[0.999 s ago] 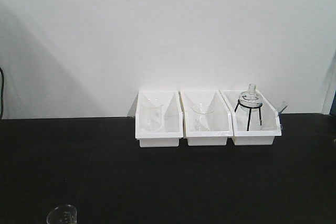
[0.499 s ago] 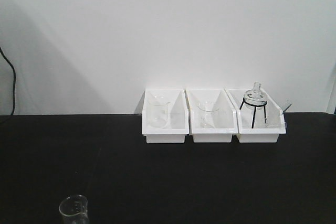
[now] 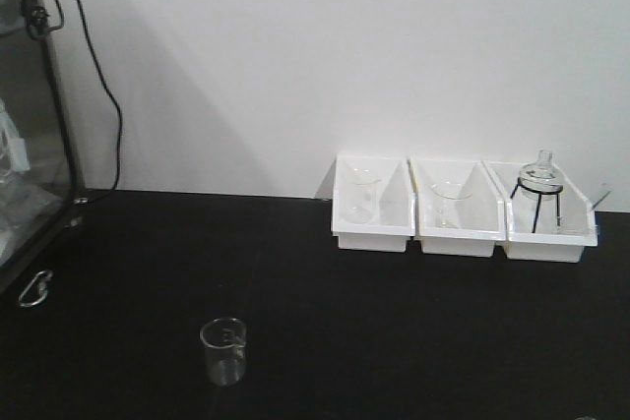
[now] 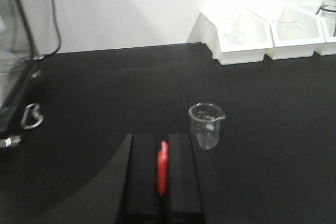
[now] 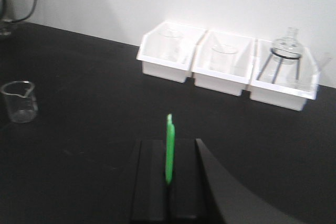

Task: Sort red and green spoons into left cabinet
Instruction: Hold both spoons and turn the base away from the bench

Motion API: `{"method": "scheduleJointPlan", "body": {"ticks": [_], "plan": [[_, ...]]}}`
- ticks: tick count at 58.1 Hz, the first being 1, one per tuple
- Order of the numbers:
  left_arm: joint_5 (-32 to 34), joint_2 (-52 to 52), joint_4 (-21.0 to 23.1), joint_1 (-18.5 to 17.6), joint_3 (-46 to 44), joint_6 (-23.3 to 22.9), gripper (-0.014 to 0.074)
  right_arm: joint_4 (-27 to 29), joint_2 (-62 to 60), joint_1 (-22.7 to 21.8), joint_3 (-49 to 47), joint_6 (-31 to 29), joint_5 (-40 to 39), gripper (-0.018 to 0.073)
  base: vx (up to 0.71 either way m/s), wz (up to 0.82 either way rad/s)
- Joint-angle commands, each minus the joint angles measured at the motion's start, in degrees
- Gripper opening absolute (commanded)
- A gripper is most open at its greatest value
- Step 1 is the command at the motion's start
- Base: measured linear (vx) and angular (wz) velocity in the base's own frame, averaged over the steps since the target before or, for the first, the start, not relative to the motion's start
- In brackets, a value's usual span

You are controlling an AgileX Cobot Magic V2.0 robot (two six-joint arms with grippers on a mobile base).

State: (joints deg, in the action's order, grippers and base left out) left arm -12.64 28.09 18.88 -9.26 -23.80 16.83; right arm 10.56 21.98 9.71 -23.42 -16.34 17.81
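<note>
In the left wrist view my left gripper (image 4: 163, 138) is shut on the red spoon (image 4: 163, 170), which stands edge-on between the black fingers with its tip just short of their ends. My right gripper (image 5: 169, 141) is likewise shut on the green spoon (image 5: 169, 153), held upright and edge-on, its end reaching beyond the fingertips. Both hover over the black tabletop (image 3: 394, 322). A dark-framed glass front of the left cabinet (image 3: 30, 145) shows at the left edge of the front view and in the left wrist view (image 4: 13, 51). Neither gripper appears in the front view.
A small glass beaker (image 3: 223, 350) stands on the table, just ahead and right of the left gripper (image 4: 206, 125). Three white bins (image 3: 463, 209) with glassware line the back wall at right. A metal carabiner (image 3: 34, 288) lies on the table and a black cable (image 3: 98, 76) hangs by the cabinet.
The front view has swung left: the bins slid to the right of the picture, the beaker came fully into view, and the cabinet front appeared at the left edge.
</note>
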Motion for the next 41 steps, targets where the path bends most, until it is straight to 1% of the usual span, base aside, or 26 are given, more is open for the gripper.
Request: {"method": "scheduleJointPlan", "body": {"ticks": [1,41], "plan": [[4.2,0.3,0.5,-0.4,-1.5,-0.1,-0.0003,0.1,0.3,-0.1,-1.7,0.1,-4.8,-0.0004,-0.13,0.38],[4.2,0.3,0.5,-0.4,-1.5,-0.1,-0.0003,0.1,0.3,-0.1,-1.7,0.1,-4.8,-0.0004,-0.13,0.44]]}}
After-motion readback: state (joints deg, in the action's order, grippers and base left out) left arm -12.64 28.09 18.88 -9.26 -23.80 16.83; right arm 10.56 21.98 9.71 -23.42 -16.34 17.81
